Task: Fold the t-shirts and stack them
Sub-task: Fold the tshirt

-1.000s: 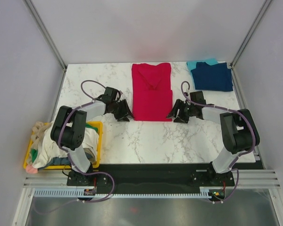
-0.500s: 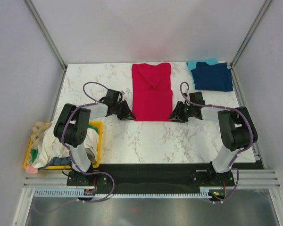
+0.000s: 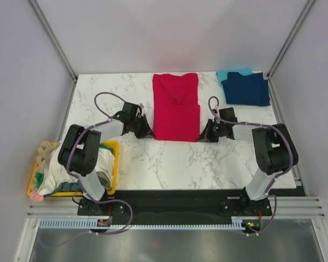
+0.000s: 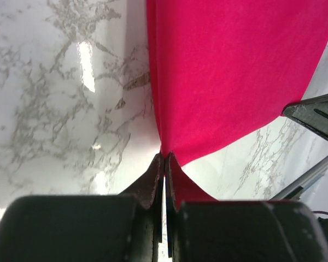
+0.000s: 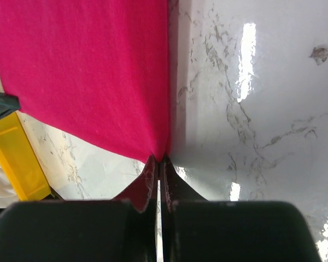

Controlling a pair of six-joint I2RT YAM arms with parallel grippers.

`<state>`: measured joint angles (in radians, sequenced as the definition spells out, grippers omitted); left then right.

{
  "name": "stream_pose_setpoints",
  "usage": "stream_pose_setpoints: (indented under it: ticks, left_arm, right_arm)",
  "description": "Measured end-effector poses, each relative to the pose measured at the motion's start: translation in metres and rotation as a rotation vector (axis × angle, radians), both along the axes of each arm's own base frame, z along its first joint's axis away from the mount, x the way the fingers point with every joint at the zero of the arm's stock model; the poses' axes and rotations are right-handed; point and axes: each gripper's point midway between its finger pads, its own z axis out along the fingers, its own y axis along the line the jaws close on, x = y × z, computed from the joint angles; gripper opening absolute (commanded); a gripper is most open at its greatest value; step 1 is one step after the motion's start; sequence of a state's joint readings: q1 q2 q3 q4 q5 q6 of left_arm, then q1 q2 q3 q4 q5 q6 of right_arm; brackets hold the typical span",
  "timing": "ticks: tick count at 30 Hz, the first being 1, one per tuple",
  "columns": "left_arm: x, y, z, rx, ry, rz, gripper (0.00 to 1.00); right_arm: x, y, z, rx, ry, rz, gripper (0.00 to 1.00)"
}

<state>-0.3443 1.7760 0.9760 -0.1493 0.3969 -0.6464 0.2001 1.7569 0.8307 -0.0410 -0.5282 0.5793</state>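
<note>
A crimson red t-shirt (image 3: 176, 106) lies flat in the middle of the marble table, its sleeves folded in, collar toward the far edge. My left gripper (image 3: 150, 133) is shut on the shirt's near left corner (image 4: 165, 155). My right gripper (image 3: 203, 136) is shut on the near right corner (image 5: 159, 158). A folded navy blue t-shirt (image 3: 246, 88) rests on a teal one (image 3: 228, 73) at the far right corner. More tees, a cream one (image 3: 65, 164) on top, are heaped in a bin at the left.
The yellow plastic bin (image 3: 114, 164) hangs off the table's near left edge beside the left arm's base. Grey enclosure walls and metal posts (image 3: 53, 37) ring the table.
Both grippers shut on the red shirt's near corners. The shirt itself has not shifted.
</note>
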Motion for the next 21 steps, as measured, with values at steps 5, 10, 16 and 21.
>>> stream_pose_setpoints:
  ticks: [5,10,16,21]
  left_arm:
    - [-0.002,0.012,0.027,0.069,-0.066,0.005,0.17]
    - [-0.006,0.028,0.028,0.192,-0.089,0.016,0.56]
    - [-0.018,0.033,0.023,0.269,-0.078,0.010,0.65]
    - [-0.035,0.027,0.007,0.232,-0.057,-0.024,0.65]
  right_arm:
    - [-0.003,-0.002,0.005,-0.011,-0.004,-0.003,0.00]
    - [-0.006,-0.004,0.009,-0.014,-0.013,-0.004,0.00]
    - [-0.014,-0.006,0.001,-0.021,0.008,-0.006,0.00]
    - [-0.015,-0.006,0.000,-0.019,0.009,-0.005,0.00]
